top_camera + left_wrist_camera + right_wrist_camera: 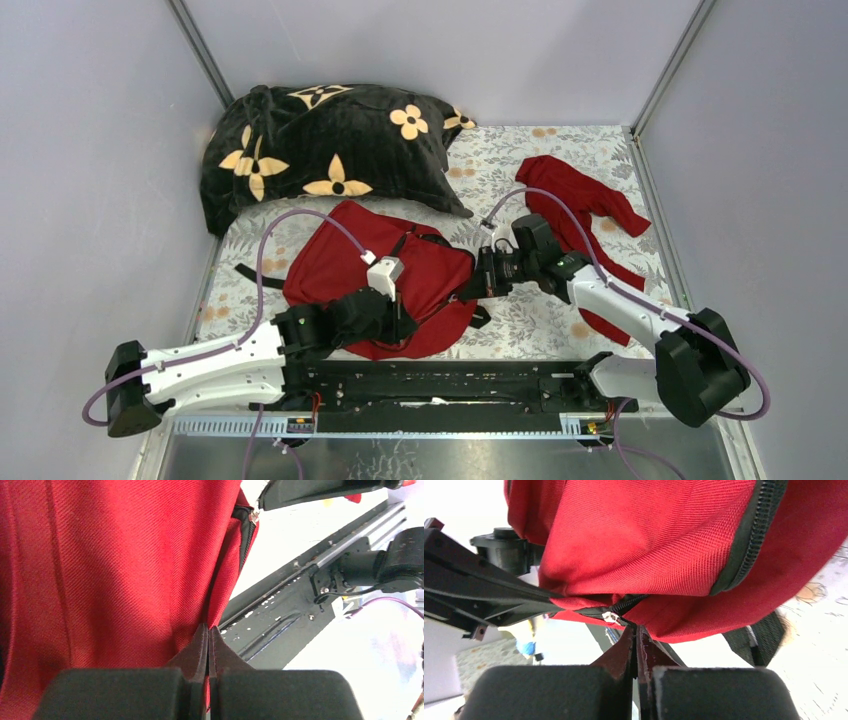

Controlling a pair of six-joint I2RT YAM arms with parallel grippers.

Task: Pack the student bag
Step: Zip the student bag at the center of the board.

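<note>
Left wrist view: my left gripper [208, 630] pinches fabric of the student bag [110, 570]. My right gripper [636, 629] sits closed beside its zipper pull [613, 618].

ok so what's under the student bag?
The student bag rests on the floral table cover; a black strap pokes out at its left. Anything directly beneath is covered by the fabric.

Bright even light overhead; wrist-view backgrounds blown out, foreground soft.
</note>
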